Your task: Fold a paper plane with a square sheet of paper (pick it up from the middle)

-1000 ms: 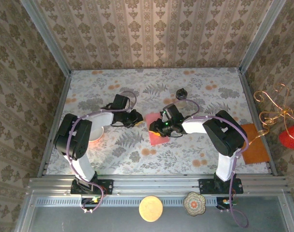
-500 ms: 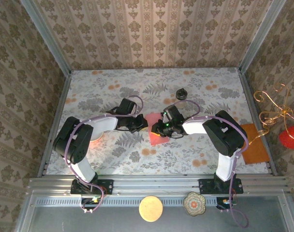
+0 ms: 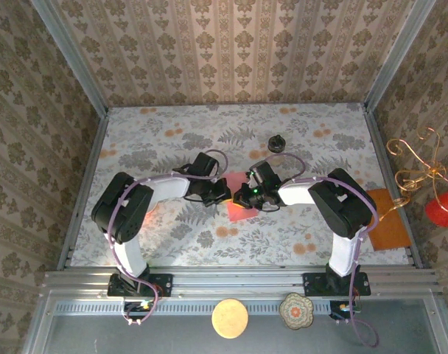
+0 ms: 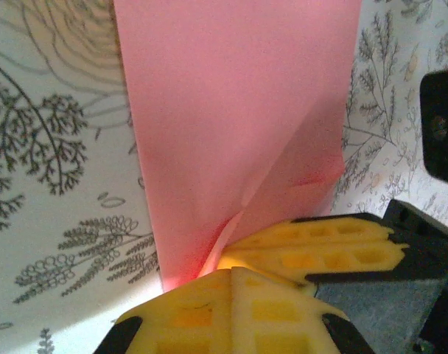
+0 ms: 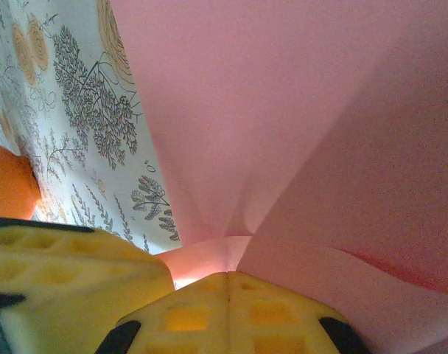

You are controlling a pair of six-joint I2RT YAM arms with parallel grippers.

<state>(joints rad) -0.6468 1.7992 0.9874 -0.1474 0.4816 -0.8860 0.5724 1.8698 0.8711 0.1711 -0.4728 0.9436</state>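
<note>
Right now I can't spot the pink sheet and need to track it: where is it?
In the top view the pink sheet is mid-table, between the left gripper and right gripper, both pinching it, nearer than the jar.

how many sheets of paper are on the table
2: the salmon-pink sheet in the middle, and a larger orange sheet at the right edge; others could be hidden.

The top camera sits above and behind my bases, looking down on the whole table. Each wrist camera looks along my left gripper or right gripper, very close to the square sheet of paper, which all three views share.
</note>
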